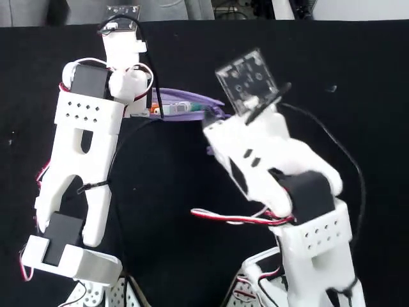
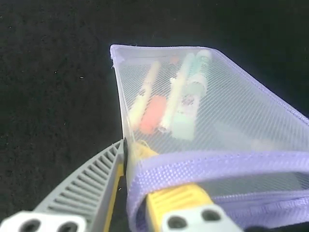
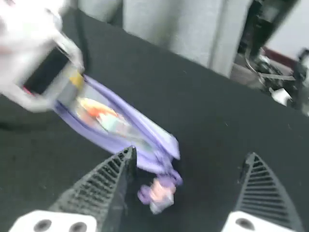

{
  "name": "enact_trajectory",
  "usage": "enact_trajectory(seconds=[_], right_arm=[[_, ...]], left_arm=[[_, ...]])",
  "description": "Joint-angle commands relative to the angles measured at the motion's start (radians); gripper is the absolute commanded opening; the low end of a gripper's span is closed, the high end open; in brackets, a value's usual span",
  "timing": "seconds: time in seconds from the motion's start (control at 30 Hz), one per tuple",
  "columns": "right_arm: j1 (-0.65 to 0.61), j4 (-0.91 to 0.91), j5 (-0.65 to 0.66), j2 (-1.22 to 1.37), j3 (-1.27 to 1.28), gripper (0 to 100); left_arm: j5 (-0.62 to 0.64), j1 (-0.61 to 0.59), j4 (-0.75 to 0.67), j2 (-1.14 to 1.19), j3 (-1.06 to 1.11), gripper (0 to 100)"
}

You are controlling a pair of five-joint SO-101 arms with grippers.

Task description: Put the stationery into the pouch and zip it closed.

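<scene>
The purple mesh pouch (image 1: pixel 185 105) is held up over the back of the black table. Through its mesh wall (image 2: pixel 227 116) I see the stationery inside: pale pens (image 2: pixel 186 96) and an orange-red piece (image 2: pixel 152 113). My left gripper (image 2: pixel 130 150) is shut on the pouch's purple top band at one end, with the grey finger outside and the yellow one against the band. My right gripper (image 3: pixel 189 154) hangs open just above the pouch's (image 3: pixel 120 125) other end. A small purple and pink zipper charm (image 3: pixel 157 191) lies between its dark fingers (image 3: pixel 113 186).
A black cloth (image 1: pixel 358 77) covers the table. The right arm (image 1: pixel 255 153) reaches over the middle, and loose red and black cables (image 1: pixel 223 217) trail near it. Grey drapes and room clutter (image 3: pixel 270 63) lie beyond the far edge.
</scene>
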Motion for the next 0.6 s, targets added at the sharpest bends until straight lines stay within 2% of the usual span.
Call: enact_trajectory(seconds=[0.0,0.2,0.37,0.57], right_arm=[[0.077,-0.078,0.018,-0.15,0.171,33.9],[0.092,-0.347,0.005,-0.484,0.636,33.9],[0.092,-0.548,-0.077,-0.756,1.0,33.9],[0.075,-0.64,-0.087,-1.058,1.287,33.8]], left_arm=[[0.012,0.008,-0.017,-0.017,-0.01,3],[0.012,0.007,-0.017,-0.018,-0.01,3],[0.012,0.008,-0.017,-0.018,-0.01,3],[0.012,0.007,-0.017,-0.018,-0.01,3]])
